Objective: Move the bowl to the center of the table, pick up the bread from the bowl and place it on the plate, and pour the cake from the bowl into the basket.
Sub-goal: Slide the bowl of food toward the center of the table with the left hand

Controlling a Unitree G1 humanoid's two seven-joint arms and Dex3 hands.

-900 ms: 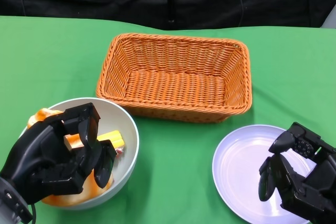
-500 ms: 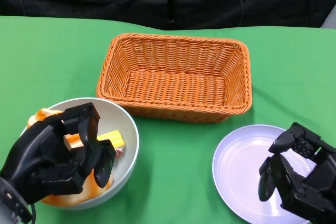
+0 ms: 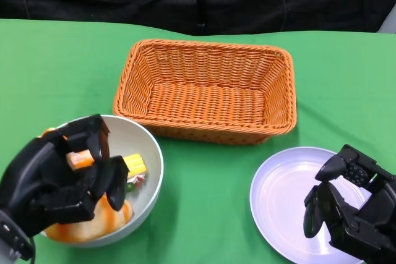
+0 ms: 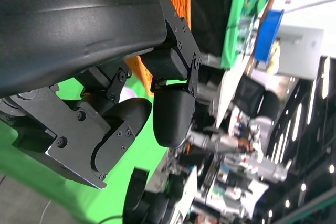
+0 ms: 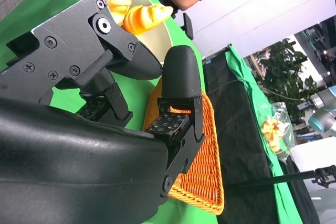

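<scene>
Head view. Bowl (image 3: 145, 180) sits at the near left of the green bench (image 3: 62, 72), just in front of the basket's left corner, not at the centre. Left hand (image 3: 59, 180) is over the bowl's near-left side, fingers curled above it; an orange-and-white piece shows between the fingers, but I cannot tell whether the hand holds it or only covers it. Inside the bowl: a yellow block, the cake (image 3: 135, 165), near the middle, and a glazed orange bread (image 3: 93, 224) low against the near wall, partly hidden by the hand.

Basket (image 3: 207, 91), orange wicker, stands upright behind the bowl, mid-bench. Plate (image 3: 278, 193), pale lilac, lies at the near right, apart from the basket.

Right hand (image 3: 346, 208) is over the plate's near-right edge, fingers bent, tips nearly touching, nothing in them.

Right wrist view: its fingertips nearly meet with nothing between; beyond them the basket and the bowl with bread in it.

Left wrist view: fingers (image 4: 170, 119) bent close to one another; grip not readable here.
</scene>
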